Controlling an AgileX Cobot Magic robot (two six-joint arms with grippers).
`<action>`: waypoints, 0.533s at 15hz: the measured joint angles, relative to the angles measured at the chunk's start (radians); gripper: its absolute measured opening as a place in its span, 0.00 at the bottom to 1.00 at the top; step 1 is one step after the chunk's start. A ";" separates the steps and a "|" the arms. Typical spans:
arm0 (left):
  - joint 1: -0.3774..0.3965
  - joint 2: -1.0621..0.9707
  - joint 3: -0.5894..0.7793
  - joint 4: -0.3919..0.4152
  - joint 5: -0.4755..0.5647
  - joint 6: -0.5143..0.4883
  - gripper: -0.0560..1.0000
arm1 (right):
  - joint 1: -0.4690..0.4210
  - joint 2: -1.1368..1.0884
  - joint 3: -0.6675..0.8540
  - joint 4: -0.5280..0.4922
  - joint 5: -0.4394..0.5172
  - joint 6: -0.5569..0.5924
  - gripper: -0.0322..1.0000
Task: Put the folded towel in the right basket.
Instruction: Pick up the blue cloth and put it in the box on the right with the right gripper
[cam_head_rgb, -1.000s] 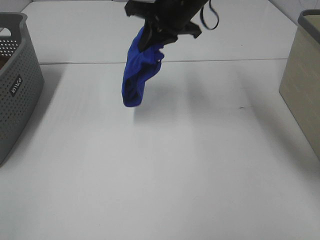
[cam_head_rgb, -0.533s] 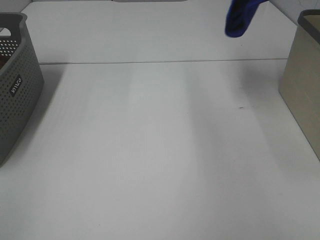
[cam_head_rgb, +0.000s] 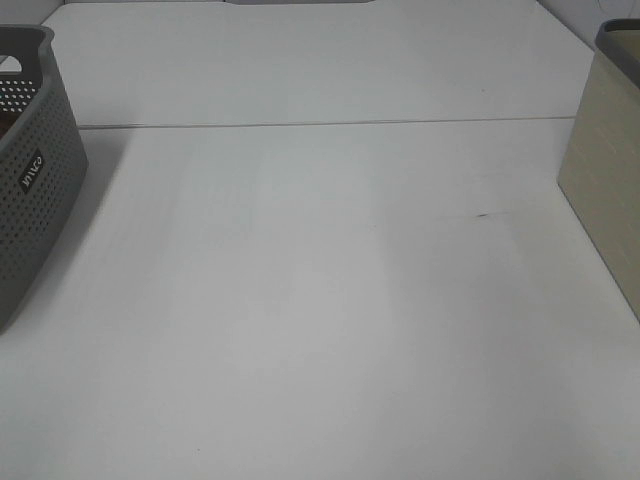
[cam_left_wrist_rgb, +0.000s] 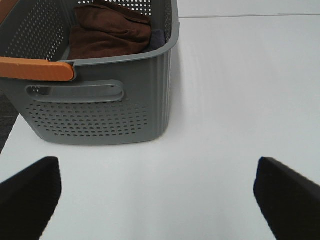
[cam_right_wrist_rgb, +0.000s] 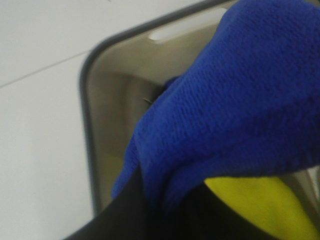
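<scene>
Change: a second ago the blue towel was hanging in mid-air over the middle of the white table (cam_head_rgb: 320, 300); half a second ago it was passing the far right of the high view; it is now showing nowhere in that view, and neither is the arm carrying it.
Meaning for the task: the carry is looking nearly finished; the release into the basket is not yet showing.
Towel location: the blue towel (cam_right_wrist_rgb: 235, 95) is hanging above the open mouth of the right basket (cam_right_wrist_rgb: 88, 100), as the right wrist view is showing it; whether it is touching the basket's contents cannot be told.
Towel look: deep blue terry cloth, bunched and drooping in thick rounded folds rather than lying flat; it is likely behaving as soft and limp.
Right gripper (cam_right_wrist_rgb: 150, 210): pinching the blue towel; the cloth is covering most of the jaws.
Left gripper (cam_left_wrist_rgb: 159, 192): spread wide and holding nothing; it is hanging beside the grey perforated basket (cam_left_wrist_rgb: 100, 105), which is holding a brown towel (cam_left_wrist_rgb: 107, 32).
Basket contents: a yellow item (cam_right_wrist_rgb: 255, 205) is lying inside the right basket, under the towel.
High view: the right basket (cam_head_rgb: 605, 190) is standing at the right edge; the grey perforated basket (cam_head_rgb: 30, 190) is at the left.
</scene>
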 joint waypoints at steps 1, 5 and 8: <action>0.000 0.000 0.000 0.000 0.000 0.000 0.97 | -0.006 0.000 0.020 -0.053 0.001 0.009 0.14; 0.000 0.000 0.000 0.000 0.000 0.000 0.97 | -0.009 0.032 0.051 -0.088 0.005 0.048 0.63; 0.000 0.000 0.000 0.000 0.000 0.000 0.97 | -0.002 0.032 0.051 -0.087 0.005 0.030 0.94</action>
